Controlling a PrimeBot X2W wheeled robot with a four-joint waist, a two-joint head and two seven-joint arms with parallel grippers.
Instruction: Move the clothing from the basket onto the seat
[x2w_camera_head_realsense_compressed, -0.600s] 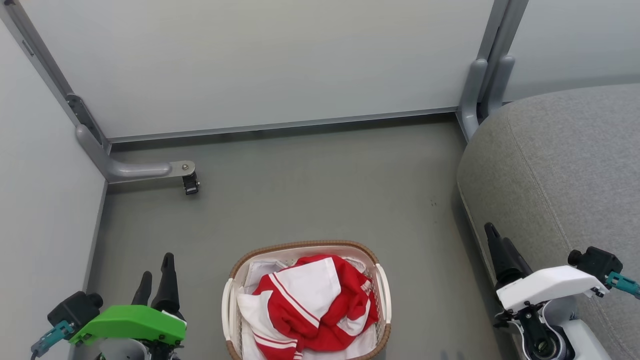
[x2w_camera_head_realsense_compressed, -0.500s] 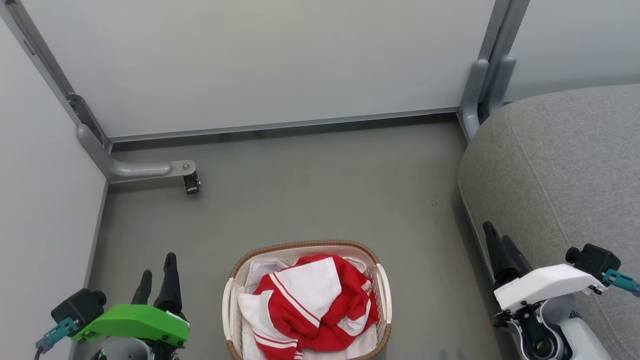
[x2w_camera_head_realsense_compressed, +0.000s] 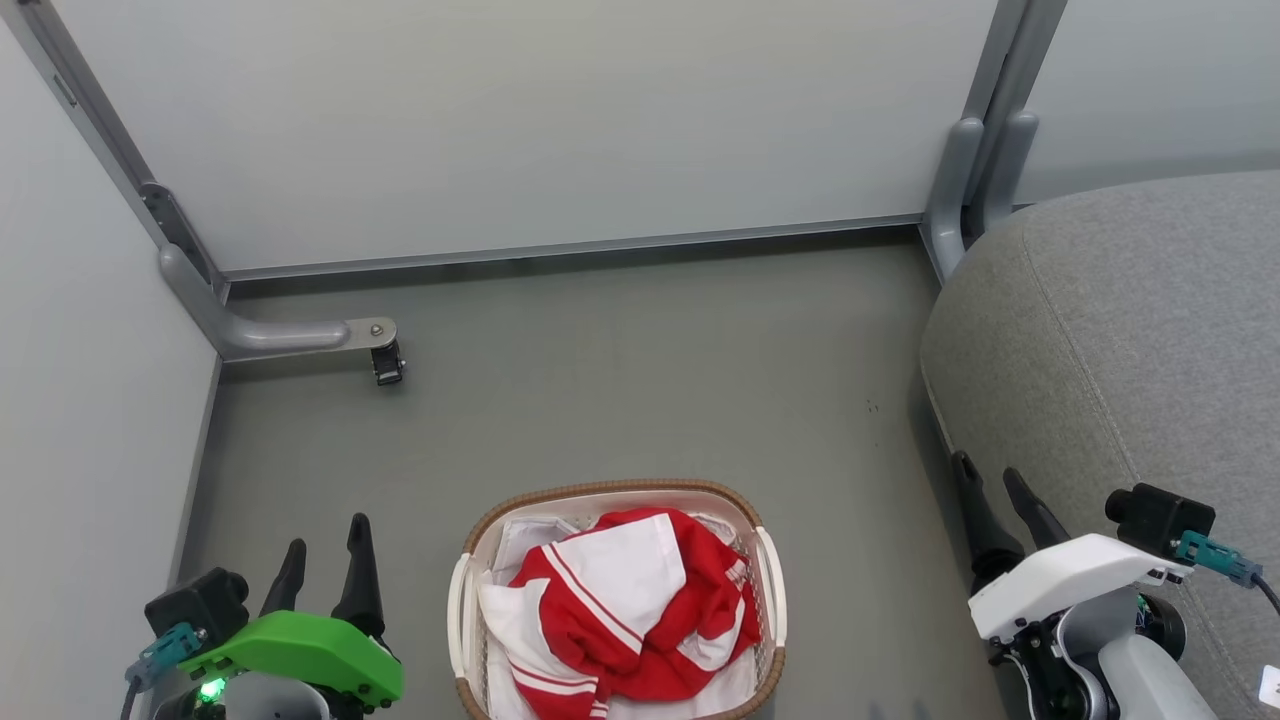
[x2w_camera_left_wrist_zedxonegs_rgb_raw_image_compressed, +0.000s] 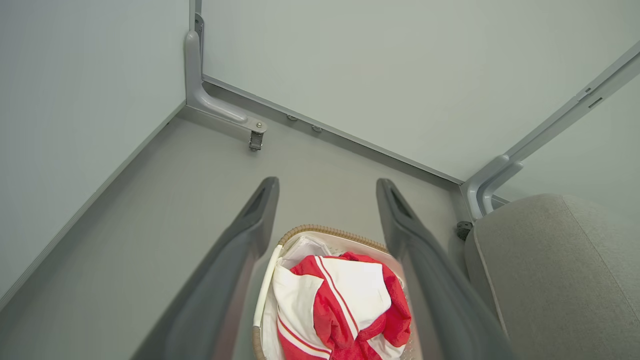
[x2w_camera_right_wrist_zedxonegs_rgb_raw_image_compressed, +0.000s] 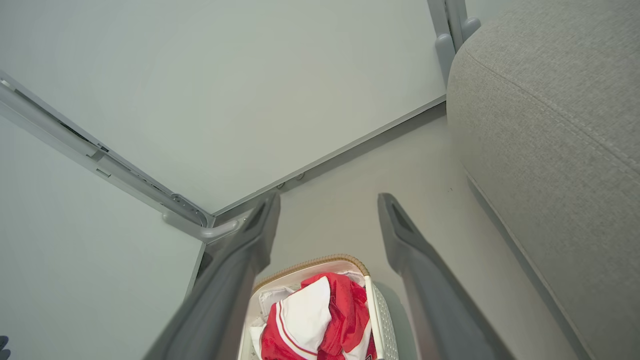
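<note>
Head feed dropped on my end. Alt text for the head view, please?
A red and white garment lies crumpled in the white basket on the grey floor, bottom centre. The left gripper is open at lower left, the right gripper open at lower right beside the grey seat; both are empty.

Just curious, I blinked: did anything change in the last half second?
The right gripper turned a little and drifted slightly toward the basket; the left gripper turned a little too. Nothing was grasped. The clothing stayed in the basket.
</note>
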